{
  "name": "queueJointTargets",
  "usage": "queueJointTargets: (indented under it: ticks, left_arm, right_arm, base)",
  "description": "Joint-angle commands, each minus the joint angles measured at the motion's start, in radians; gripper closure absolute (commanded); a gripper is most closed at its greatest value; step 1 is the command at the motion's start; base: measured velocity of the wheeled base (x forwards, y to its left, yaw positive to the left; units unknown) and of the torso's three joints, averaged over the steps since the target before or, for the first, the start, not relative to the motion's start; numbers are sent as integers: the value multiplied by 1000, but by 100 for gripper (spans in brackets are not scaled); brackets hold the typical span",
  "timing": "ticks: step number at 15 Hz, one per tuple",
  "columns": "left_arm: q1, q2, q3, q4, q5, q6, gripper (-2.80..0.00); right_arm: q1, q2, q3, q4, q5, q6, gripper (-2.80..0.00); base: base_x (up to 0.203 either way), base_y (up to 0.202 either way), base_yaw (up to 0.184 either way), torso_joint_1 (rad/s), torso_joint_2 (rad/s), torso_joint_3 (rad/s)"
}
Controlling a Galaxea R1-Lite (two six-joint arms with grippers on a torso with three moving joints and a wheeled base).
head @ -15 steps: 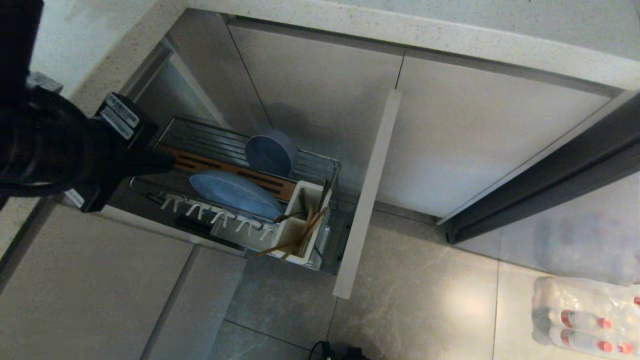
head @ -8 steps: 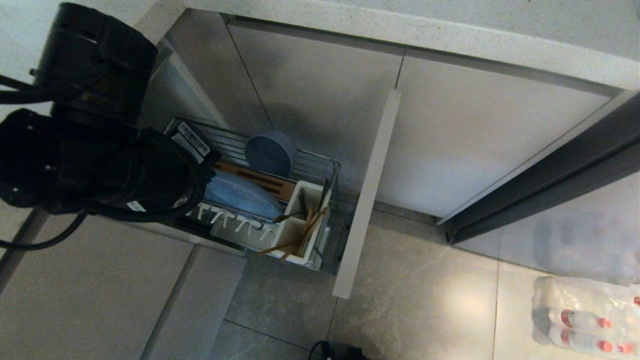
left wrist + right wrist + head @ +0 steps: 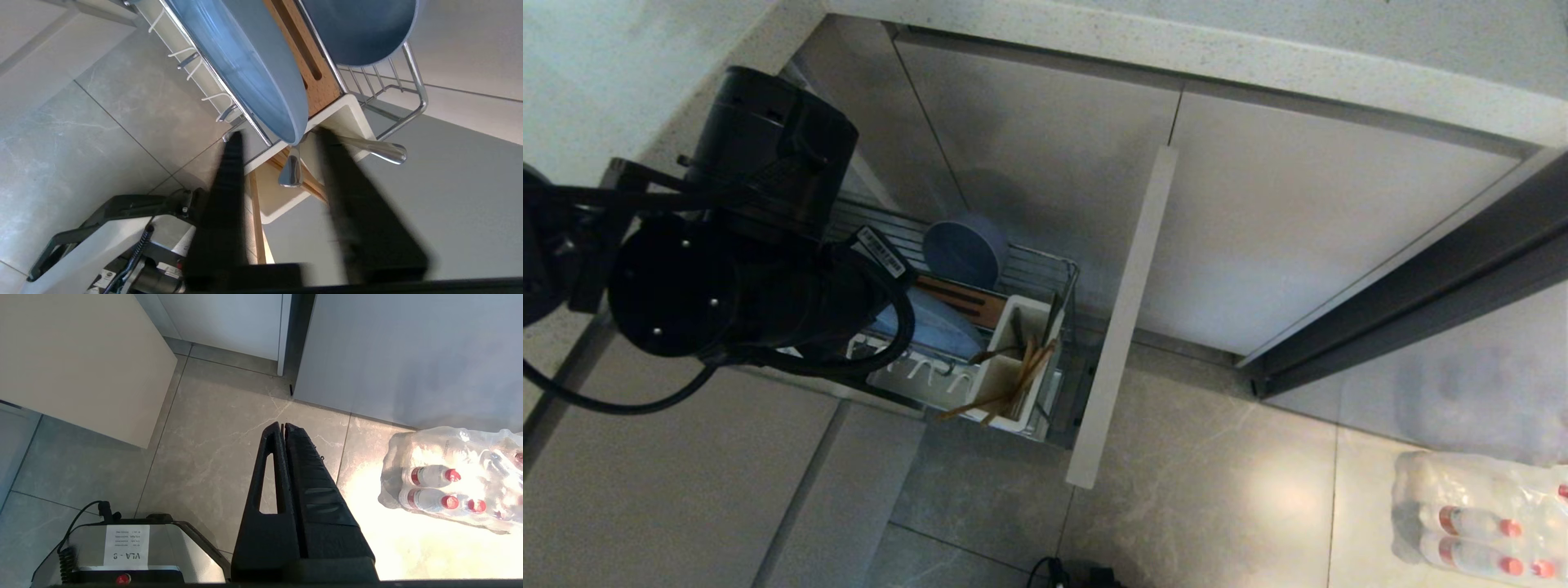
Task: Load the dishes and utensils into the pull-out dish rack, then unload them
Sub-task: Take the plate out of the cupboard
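The pull-out dish rack [image 3: 1045,269] stands drawn out of the cabinet, with its beige front panel [image 3: 1123,318] toward the floor. The dusty-blue bowl [image 3: 964,249] [image 3: 359,28] leans on the far wires. The blue plate [image 3: 253,69] [image 3: 935,327] stands on edge by the slotted wooden strip [image 3: 310,61]. Chopsticks [image 3: 1005,392] [image 3: 255,220] and two silver handles [image 3: 291,173] stick out of the white caddy [image 3: 1013,367]; which one is the fork I cannot tell. My left gripper [image 3: 279,134] is open, its tips on either side of the plate's edge, gripping nothing. My right gripper [image 3: 284,424] hangs shut over the floor.
My left arm [image 3: 743,278] covers the rack's left half in the head view. A wrapped pack of water bottles [image 3: 1478,514] [image 3: 449,486] lies on the tiles at the right. The stone countertop [image 3: 1176,57] overhangs the cabinet doors. My base [image 3: 122,547] sits below.
My left arm has swung in from the left edge to above the rack, and now hides the left part of the plate. Rack, bowl and utensils have not moved.
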Motion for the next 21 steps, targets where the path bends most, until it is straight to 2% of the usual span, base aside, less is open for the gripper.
queueJointTargets:
  ticks: [1, 4, 8, 12, 17, 21]
  left_arm:
    - [1, 15, 2, -3, 9, -7, -280]
    - [2, 59, 16, -52, 45, -7, -280]
    - [13, 88, 24, -79, 50, -7, -280]
    - [72, 131, 41, -141, 49, 15, -280]
    - [80, 178, 44, -220, 47, 64, -280]
    - [87, 185, 46, -227, 46, 70, -280]
  right_arm:
    - [0, 2, 0, 0, 0, 0, 0]
    - [0, 2, 0, 0, 0, 0, 0]
    - [0, 1, 0, 0, 0, 0, 0]
    - [0, 2, 0, 0, 0, 0, 0]
    - [0, 0, 0, 0, 0, 0, 0]
    - [0, 2, 0, 0, 0, 0, 0]
  base:
    - [0, 0, 0, 0, 0, 0]
    - [0, 0, 0, 0, 0, 0]
    - [0, 0, 0, 0, 0, 0]
    - [0, 0, 0, 0, 0, 0]
    - [0, 0, 0, 0, 0, 0]
    - [0, 0, 0, 0, 0, 0]
